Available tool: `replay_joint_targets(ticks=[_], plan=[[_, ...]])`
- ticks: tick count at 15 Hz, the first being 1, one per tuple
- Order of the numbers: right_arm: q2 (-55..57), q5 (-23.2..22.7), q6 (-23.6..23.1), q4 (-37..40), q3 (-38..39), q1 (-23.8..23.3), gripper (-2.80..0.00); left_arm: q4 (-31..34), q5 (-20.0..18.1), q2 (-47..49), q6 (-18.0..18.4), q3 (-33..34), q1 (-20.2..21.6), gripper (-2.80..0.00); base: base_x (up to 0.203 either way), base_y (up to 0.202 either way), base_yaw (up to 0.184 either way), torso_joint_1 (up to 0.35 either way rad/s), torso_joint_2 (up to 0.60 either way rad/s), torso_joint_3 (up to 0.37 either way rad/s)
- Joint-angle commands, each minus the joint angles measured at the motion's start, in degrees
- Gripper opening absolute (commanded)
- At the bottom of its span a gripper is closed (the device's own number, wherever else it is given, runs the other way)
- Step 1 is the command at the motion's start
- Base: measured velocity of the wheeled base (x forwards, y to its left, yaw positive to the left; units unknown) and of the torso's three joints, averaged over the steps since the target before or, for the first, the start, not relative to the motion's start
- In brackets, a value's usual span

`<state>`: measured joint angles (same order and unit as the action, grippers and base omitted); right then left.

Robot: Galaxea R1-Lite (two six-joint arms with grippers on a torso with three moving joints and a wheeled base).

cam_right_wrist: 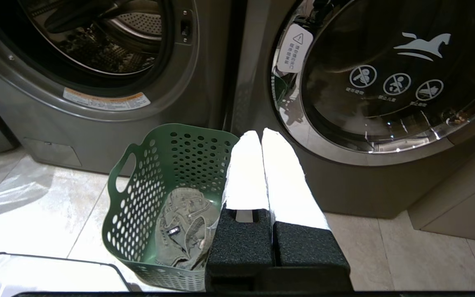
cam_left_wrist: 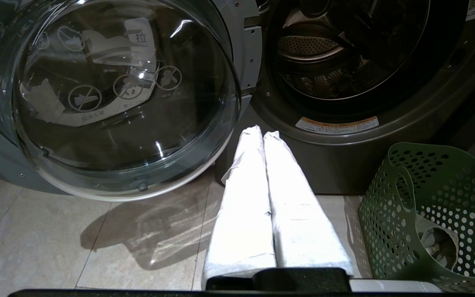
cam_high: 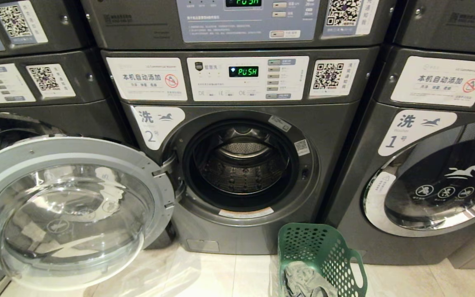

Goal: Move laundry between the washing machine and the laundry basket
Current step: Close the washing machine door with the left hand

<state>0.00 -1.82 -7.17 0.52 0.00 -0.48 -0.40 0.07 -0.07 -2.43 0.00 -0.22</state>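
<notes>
Right hand [cam_right_wrist: 261, 136], fingers pressed together and empty, hangs just above and beside the basket [cam_right_wrist: 138, 194]; the laundry [cam_right_wrist: 184, 225] lies in it, below the fingertips. Left hand [cam_left_wrist: 261, 133], also closed, points at the washer [cam_left_wrist: 344, 165], its door [cam_left_wrist: 109, 95] swung open alongside.

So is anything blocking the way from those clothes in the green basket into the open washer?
Nothing visible. The laundry lies in the laundry basket on the floor, just below the washing machine, whose door is swung wide to the robot's left. The drum looks empty.
</notes>
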Motion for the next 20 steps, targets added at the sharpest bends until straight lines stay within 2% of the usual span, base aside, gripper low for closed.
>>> replay_joint_targets(ticks=[1, 6, 8, 10, 11, 13, 15, 17, 19, 20], plan=[[0.1, 0.0, -0.1, 0.0, 0.0, 0.0, -2.80, 0.0, 0.0, 0.0, 0.0, 0.1, 0.0, -2.80, -0.001, 0.002, -0.060, 0.002, 0.00, 0.012], [0.1, 0.0, 0.0, -0.1, 0.0, 0.0, -2.80, -0.5, 0.0, 0.0, 0.5, 0.0, 0.0, -2.80, 0.000, 0.000, 0.000, 0.000, 0.00, 0.000], [0.1, 0.0, 0.0, -0.1, 0.0, 0.0, -2.80, -1.0, 0.2, 0.1, 4.0, -3.7, 0.0, -2.80, 0.000, 0.000, 0.000, 0.000, 0.00, 0.000], [0.1, 0.0, 0.0, -0.1, 0.0, 0.0, -2.80, 1.1, 0.3, 2.6, 8.2, -15.1, 0.1, -2.80, 0.000, 0.000, 0.000, 0.000, 0.00, 0.000], [0.1, 0.0, 0.0, -0.1, 0.0, 0.0, -2.80, 2.7, 0.8, 6.3, 9.3, -23.0, 0.1, -2.80, 0.000, 0.000, 0.000, 0.000, 0.00, 0.000], [0.1, 0.0, 0.0, -0.1, 0.0, 0.0, -2.80, 5.6, 3.7, 18.8, 10.3, -37.9, 0.1, -2.80, 0.000, 0.000, 0.000, 0.000, 0.00, 0.000], [0.1, 0.0, 0.0, -0.1, 0.0, 0.0, -2.80, 7.8, 8.2, 37.0, 8.5, -54.0, 0.2, -2.80, 0.000, 0.000, 0.000, 0.000, 0.00, 0.000], [0.1, 0.0, 0.0, -0.1, 0.0, 0.0, -2.80, 9.3, 11.4, 53.8, 4.7, -66.7, 1.4, -2.80, 0.000, 0.000, 0.000, 0.000, 0.00, 0.000], [0.1, 0.0, 0.0, -0.1, 0.0, 0.0, -2.80, 10.2, 10.9, 67.6, 1.1, -75.5, 5.7, -2.80, 0.000, 0.000, 0.000, 0.000, 0.00, 0.000], [0.1, 0.0, 0.0, -0.1, 0.0, 0.0, -2.80, 10.6, 8.4, 72.4, -0.4, -78.3, 10.3, -2.80, 0.000, 0.000, 0.000, 0.000, 0.00, 0.000]])
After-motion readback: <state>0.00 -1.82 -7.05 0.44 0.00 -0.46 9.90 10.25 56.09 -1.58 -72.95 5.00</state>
